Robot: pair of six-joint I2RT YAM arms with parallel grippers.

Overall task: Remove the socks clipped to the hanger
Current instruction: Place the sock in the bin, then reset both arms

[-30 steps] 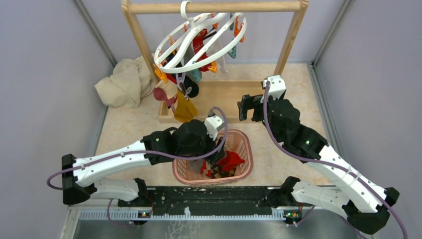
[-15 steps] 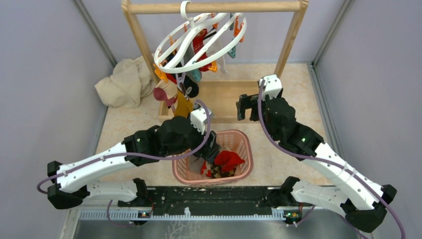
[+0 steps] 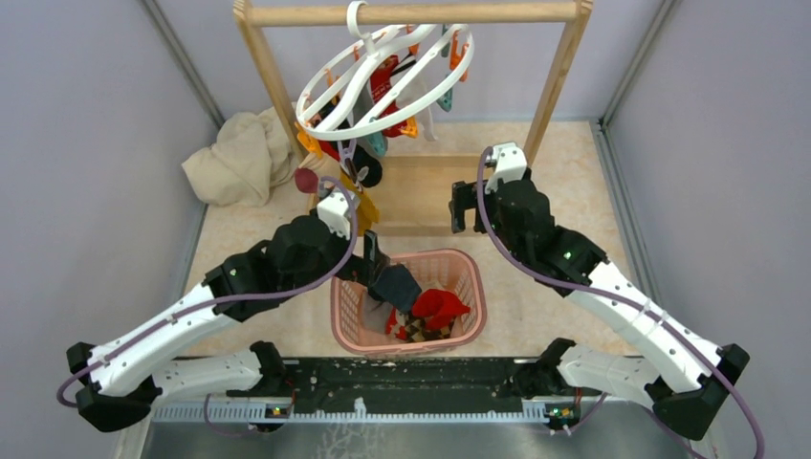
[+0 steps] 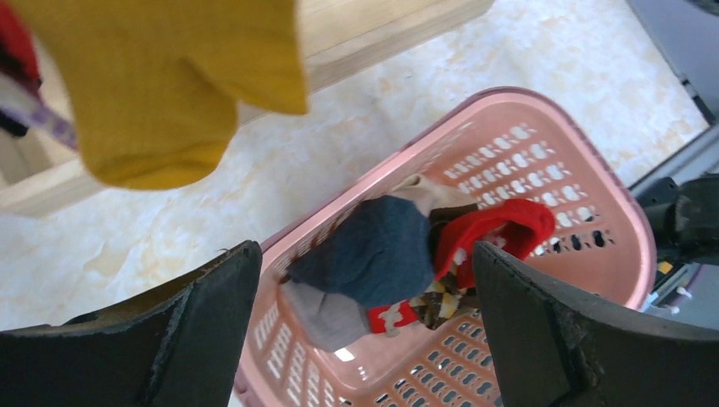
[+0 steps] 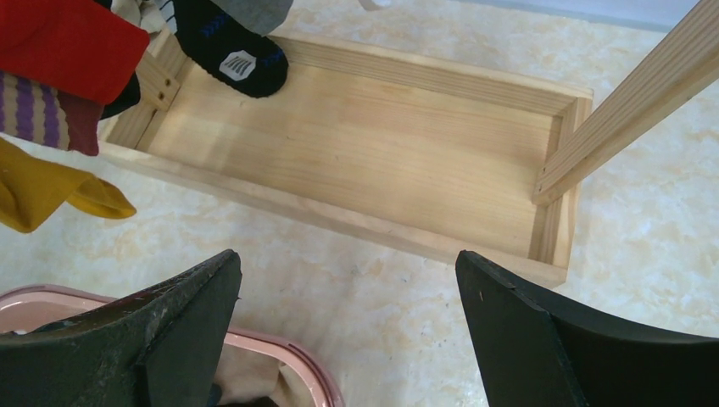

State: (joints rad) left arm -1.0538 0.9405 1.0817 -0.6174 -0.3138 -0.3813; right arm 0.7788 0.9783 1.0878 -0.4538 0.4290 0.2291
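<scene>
Socks (image 3: 349, 177): clipped bunch hangs off hanger's low rim, up & ahead of L pincer. More lie in the basket, so task looks part done.
Hanger (image 3: 383, 86): white ring hooked on rail (image 3: 411, 14), tilted. Low side faces L pincer, prob. bec. the socks load that side.
Mustard sock (image 4: 161, 85): lowest of the bunch, just above & ahead of L pincer. Likely the easiest next pick.
L pincer (image 4: 366, 250): fingers spread wide, nothing pinched, over basket's rim.
Navy sock (image 4: 373, 254): under L pincer, atop the pile, touching neither finger.
Basket (image 3: 469, 277): pink, slotted, near side of both pincers. Prob. set close to the hanger for short drop-offs.
R pincer (image 5: 348, 259): spread, empty, pointed down at wood tray (image 5: 365, 161). Socks up-left of it. Looks parked, waiting.
Black sock (image 5: 229, 51): far-left of R pincer, dangling over tray corner. White shield-shaped logo patch, blue marks beside it. Text too small to read.
Other writing: none legible.
</scene>
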